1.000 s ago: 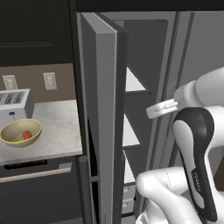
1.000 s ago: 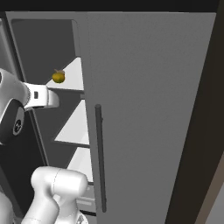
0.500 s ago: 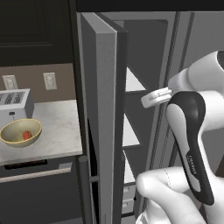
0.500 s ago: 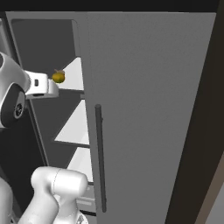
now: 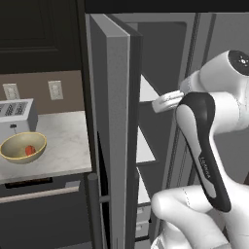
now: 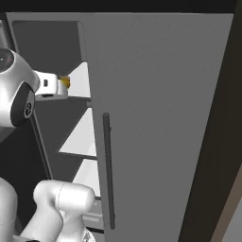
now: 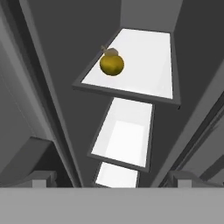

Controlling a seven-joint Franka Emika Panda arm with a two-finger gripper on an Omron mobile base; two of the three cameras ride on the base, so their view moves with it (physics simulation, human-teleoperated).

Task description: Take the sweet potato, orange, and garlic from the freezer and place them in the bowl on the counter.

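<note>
The orange (image 7: 112, 65) sits on the freezer's top white shelf (image 7: 146, 65); a small tan lump (image 7: 112, 51) shows right behind it, and I cannot tell whether that is the garlic. My gripper (image 7: 112, 178) is open and empty, looking at the orange from a distance. From the right base view the gripper (image 6: 59, 87) is just short of the orange (image 6: 65, 81), partly covering it. The gripper (image 5: 158, 103) reaches past the open freezer door (image 5: 109, 136). The sweet potato (image 5: 30, 150) lies in the bowl (image 5: 14, 146) on the counter (image 5: 63, 146).
A silver toaster (image 5: 15, 113) stands behind the bowl. Two lower white shelves (image 7: 124, 140) step down below the top one. The shut grey fridge door (image 6: 160, 118) with its long handle (image 6: 108, 170) fills the right side. The freezer opening is narrow between door and wall.
The hand has pushed further into the freezer toward the orange and now partly covers it in the right base view. The jaws stayed open.
</note>
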